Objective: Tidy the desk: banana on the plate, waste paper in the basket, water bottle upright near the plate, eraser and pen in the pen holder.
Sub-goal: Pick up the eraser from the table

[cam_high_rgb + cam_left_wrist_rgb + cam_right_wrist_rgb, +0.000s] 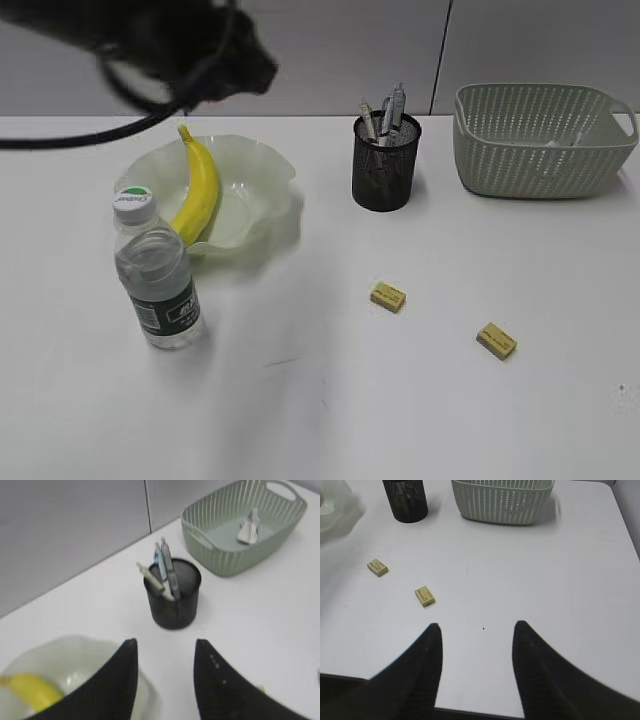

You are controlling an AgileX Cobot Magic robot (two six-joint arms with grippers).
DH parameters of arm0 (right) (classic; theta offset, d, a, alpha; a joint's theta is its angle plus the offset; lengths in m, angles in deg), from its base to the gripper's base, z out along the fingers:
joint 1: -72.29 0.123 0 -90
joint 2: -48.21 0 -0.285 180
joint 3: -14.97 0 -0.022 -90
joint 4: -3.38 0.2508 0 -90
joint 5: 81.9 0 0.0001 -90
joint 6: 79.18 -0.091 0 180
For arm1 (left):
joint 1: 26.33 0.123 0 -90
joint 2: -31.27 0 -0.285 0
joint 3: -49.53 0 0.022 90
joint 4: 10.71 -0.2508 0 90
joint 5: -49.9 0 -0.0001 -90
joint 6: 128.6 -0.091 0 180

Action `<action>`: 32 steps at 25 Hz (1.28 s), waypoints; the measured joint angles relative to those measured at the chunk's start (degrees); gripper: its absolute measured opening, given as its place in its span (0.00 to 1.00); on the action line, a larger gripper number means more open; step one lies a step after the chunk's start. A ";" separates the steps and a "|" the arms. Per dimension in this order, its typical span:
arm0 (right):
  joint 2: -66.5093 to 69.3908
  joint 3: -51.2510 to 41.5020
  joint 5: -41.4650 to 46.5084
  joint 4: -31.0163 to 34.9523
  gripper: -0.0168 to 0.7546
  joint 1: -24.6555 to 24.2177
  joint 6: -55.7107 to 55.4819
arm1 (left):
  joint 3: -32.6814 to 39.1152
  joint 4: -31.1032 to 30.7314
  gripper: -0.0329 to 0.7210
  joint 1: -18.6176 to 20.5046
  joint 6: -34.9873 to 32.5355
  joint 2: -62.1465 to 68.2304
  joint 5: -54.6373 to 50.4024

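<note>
A smooth curved banana (198,190) lies in the frosted, wavy-rimmed plate (262,165); two blocky erasers (388,296) sit on bare worktop (400,400) beyond. Both jaws gape, seemingly empty.

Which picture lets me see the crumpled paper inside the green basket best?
The left wrist view: it looks down into the pale green plastic basket, showing the crumpled white paper on its floor. The exterior view shows only faint hints through the wall; the right wrist view shows just the basket's outside.
</note>
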 joint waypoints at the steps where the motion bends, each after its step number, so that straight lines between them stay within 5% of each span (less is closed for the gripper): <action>1: 0.00 0.00 0.00 0.00 0.50 0.00 0.00 | 3.47 -0.11 0.42 0.00 0.00 -4.43 -3.29; 10: 0.00 0.00 0.00 0.00 0.50 0.00 0.00 | 28.61 0.00 0.79 0.00 3.40 -42.01 -28.68; 20: 0.00 0.00 -0.02 0.77 0.50 0.00 0.00 | 38.21 -3.47 0.76 0.00 14.99 -79.62 -41.87; 25: 0.00 0.00 -0.07 1.53 0.50 0.00 0.00 | 39.65 -9.50 0.74 0.52 20.11 -85.43 -41.00; 32: 0.00 0.19 -0.39 2.48 0.50 0.00 0.76 | 40.34 -10.47 0.73 0.87 19.93 -85.84 -39.72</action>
